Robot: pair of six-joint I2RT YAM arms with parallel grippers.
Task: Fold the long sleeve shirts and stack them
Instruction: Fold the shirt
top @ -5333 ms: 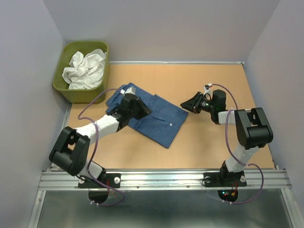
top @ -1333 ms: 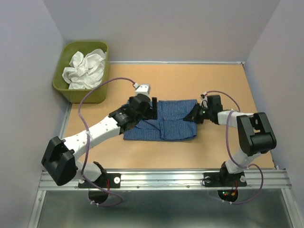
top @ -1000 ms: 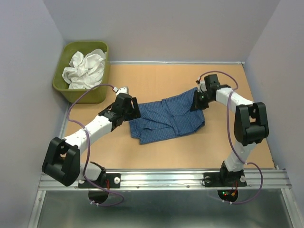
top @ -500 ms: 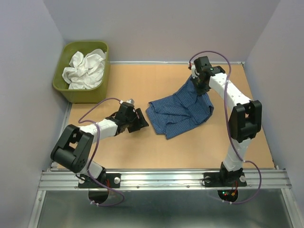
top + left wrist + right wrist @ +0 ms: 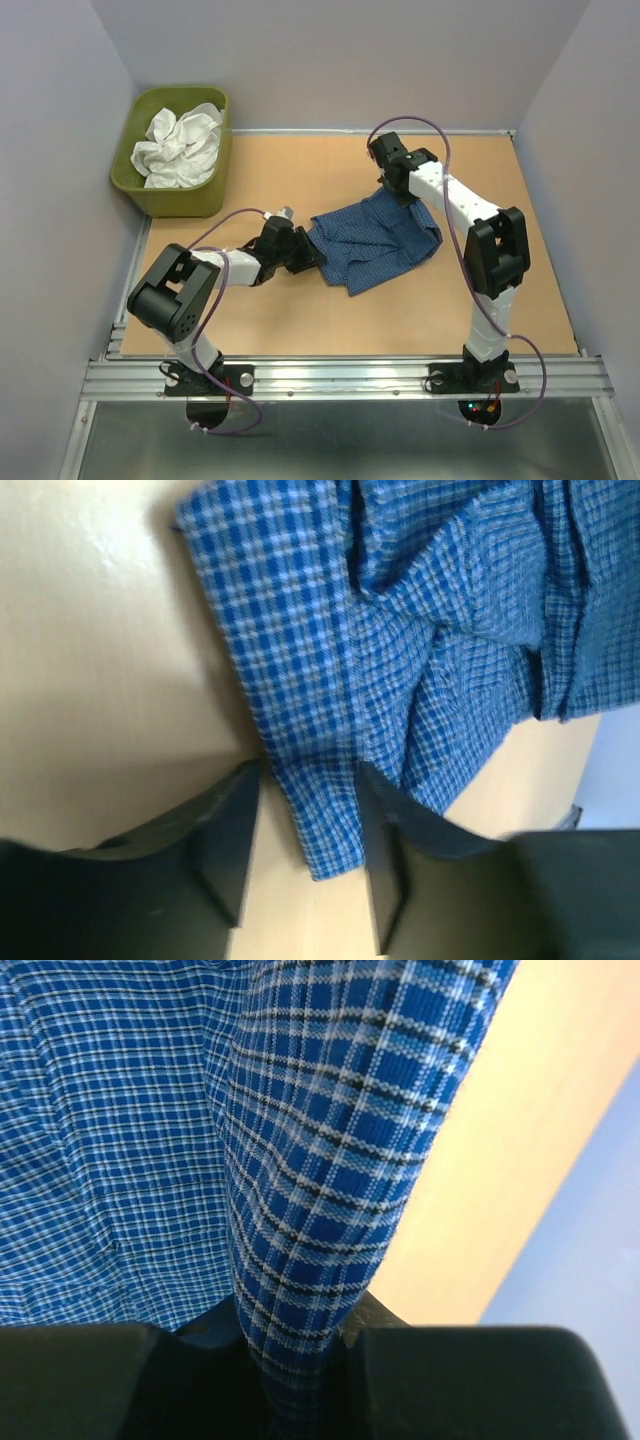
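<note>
Jaws on my right gripper point(image 5: 290, 1360) pinch the shirt point(image 5: 375, 240) at 12 o'clock to stretch it, while my left gripper point(image 5: 305, 780) gapes around its 9 o'clock hem.

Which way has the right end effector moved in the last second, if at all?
Yes. Shut on the shirt, the right end effector has gone left, toward the tub, and nearer the table's far edge.

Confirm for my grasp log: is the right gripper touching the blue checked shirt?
Touching. The right wrist view shows a fold of the blue checked shirt clamped between the fingers of the right gripper.
</note>
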